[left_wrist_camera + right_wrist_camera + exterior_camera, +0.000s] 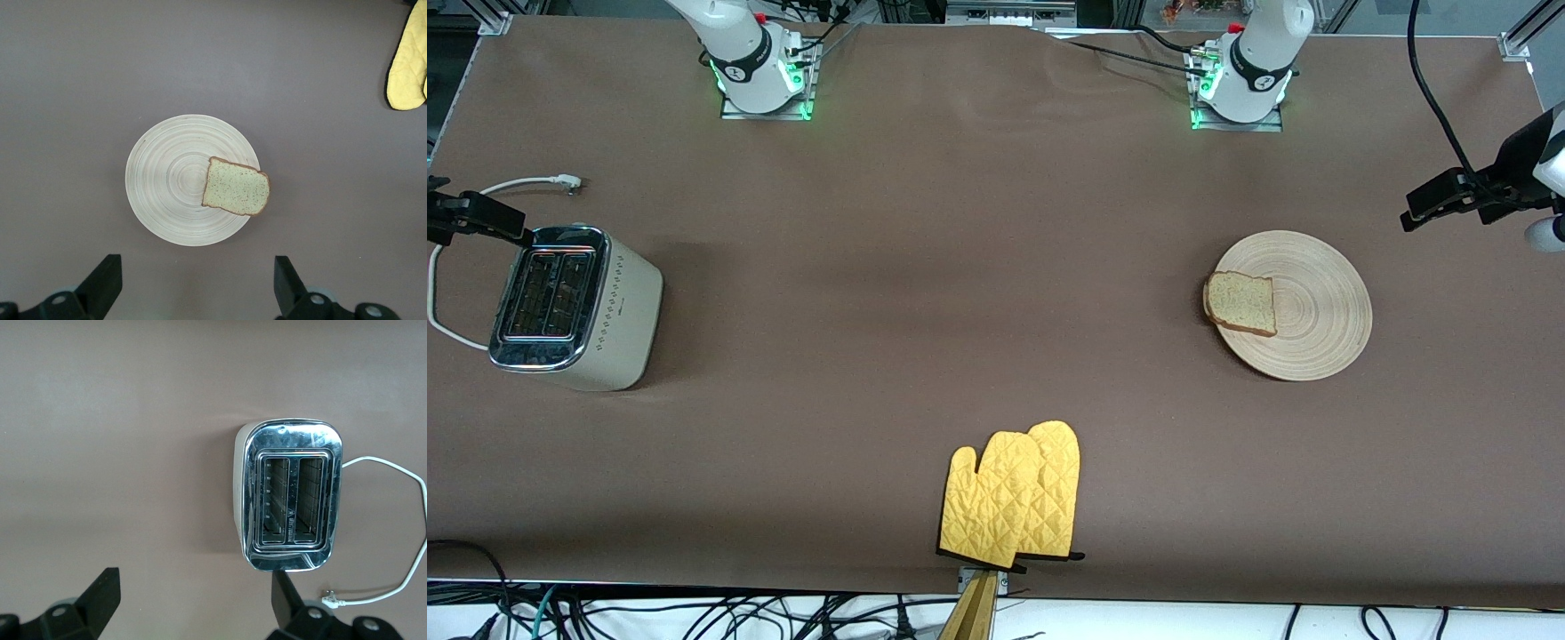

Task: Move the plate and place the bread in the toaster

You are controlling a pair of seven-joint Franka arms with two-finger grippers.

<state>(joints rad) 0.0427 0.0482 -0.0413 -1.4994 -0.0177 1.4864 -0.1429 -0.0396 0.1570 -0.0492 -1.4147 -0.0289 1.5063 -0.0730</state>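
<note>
Front view: bread (1243, 302) on plate (1303, 305), toaster (574, 307) well apart.

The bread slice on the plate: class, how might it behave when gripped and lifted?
The bread looks thin and soft, so it probably flexes or dents. It overhangs the plate rim, which may ease an edge grip. It seems light; the smooth wood could let it slide.

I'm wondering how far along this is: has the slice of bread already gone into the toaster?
No, the bread lies on the plate, overhanging its rim, and both toaster slots are empty.
</note>
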